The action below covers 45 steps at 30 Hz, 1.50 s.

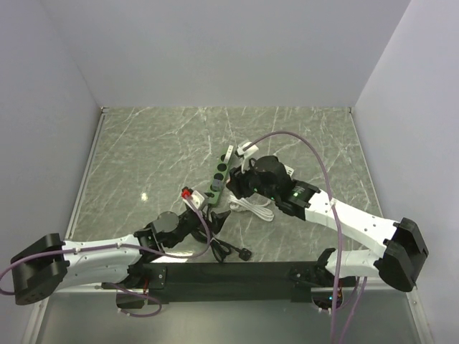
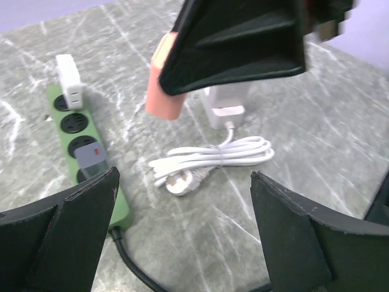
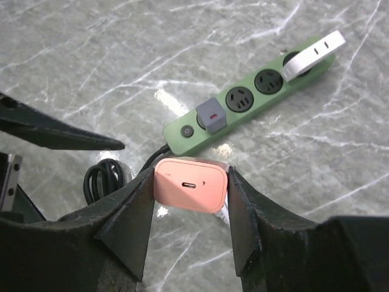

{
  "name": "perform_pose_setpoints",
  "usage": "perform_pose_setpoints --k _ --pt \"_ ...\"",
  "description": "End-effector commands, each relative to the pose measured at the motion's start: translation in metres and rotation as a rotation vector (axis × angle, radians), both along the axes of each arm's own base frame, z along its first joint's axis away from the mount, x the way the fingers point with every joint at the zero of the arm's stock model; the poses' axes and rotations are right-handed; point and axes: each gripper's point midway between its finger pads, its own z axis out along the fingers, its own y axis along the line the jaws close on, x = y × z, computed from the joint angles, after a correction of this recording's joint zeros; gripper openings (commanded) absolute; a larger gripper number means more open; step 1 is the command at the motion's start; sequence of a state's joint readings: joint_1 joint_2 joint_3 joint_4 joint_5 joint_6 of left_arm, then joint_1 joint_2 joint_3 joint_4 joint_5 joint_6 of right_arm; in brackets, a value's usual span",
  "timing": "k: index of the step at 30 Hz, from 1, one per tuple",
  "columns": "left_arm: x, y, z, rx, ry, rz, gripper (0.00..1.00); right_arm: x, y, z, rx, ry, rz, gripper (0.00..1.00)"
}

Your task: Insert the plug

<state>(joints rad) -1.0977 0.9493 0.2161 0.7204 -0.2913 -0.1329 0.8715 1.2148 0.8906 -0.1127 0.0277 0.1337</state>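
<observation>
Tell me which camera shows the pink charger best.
Right wrist: the pink charger faces it, port visible, clamped in the right gripper. Left wrist shows only its side; the top view hides it.

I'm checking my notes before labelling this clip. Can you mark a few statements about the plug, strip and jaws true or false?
1. The right jaws hold the pink charger. True.
2. The left jaws grip the green power strip. False: they stand open and empty.
3. A grey adapter sits in the strip. True.
4. The pink charger is plugged into the strip. False: it is held clear of it.
</observation>
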Motion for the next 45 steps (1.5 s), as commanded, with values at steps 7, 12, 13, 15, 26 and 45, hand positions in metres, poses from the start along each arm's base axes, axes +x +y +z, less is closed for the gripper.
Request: perform_pose_setpoints --k 7,12,13,15,26,45 --pt "0.061 0.019 -0.043 0.082 0.105 0.241 0.95 0.047 -0.001 0.023 0.124 -0.079 0.025 0.01" --pt "0.085 0.003 -0.061 0.151 0.113 0.27 0.94 0.051 -0.01 0.019 0.151 -0.081 0.044 0.01" --pt "0.089 0.001 -0.062 0.154 0.113 0.282 0.93 0.05 -0.012 0.02 0.154 -0.087 0.048 0.01" --pt "0.102 -0.001 -0.069 0.18 0.12 0.306 0.92 0.048 -0.015 0.024 0.167 -0.097 0.05 0.01" --pt "0.117 0.006 -0.104 0.28 0.166 0.308 0.72 0.041 -0.021 0.033 0.204 -0.123 0.088 0.01" --pt "0.059 -0.017 -0.14 0.296 0.22 -0.035 0.01 0.046 -0.005 -0.025 0.12 -0.08 0.237 0.0"
